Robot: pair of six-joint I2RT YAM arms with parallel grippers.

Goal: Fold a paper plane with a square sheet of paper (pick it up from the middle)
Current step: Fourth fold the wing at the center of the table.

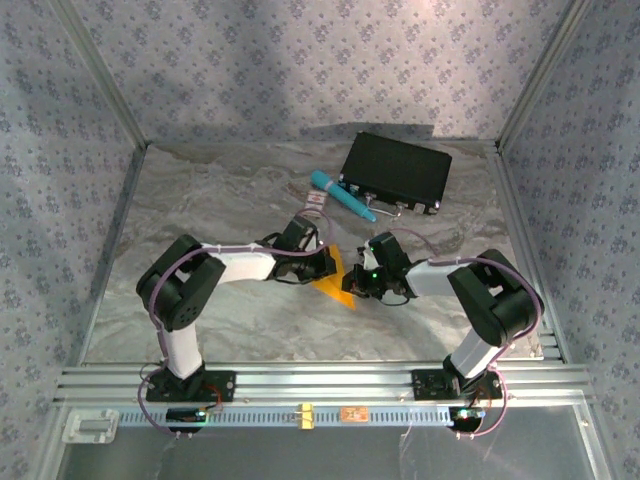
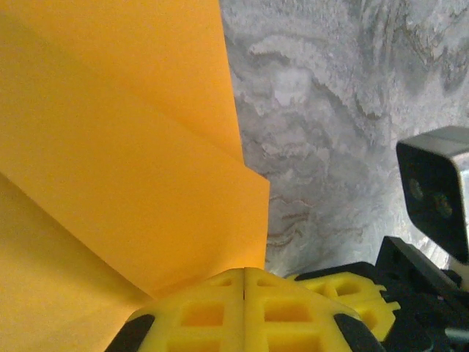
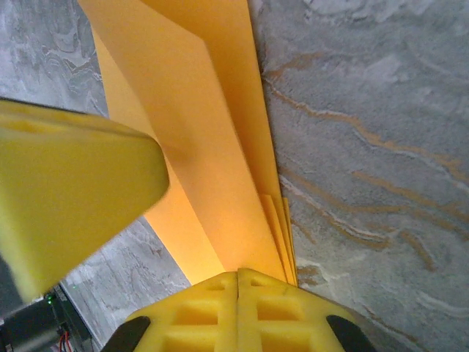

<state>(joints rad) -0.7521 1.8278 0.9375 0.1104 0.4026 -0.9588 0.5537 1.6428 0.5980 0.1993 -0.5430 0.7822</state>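
Where the two arms meet at the centre of the top view, the folded orange-yellow paper (image 1: 338,287) lies on the marbled table (image 1: 220,200). The left gripper (image 2: 244,275) has its jaws pressed together at the paper's creased layers (image 2: 132,147). The right gripper (image 3: 238,276) is likewise closed against the stacked folds (image 3: 220,161). Whether either pinches the sheet, I cannot tell.

There were one square sheet of paper (image 1: 338,283), one teal pen (image 1: 342,196), one black case (image 1: 396,172) and one small card (image 1: 316,206) toward twelve o'clock, and two grippers, the left gripper (image 2: 244,297) and the right gripper (image 3: 238,301).
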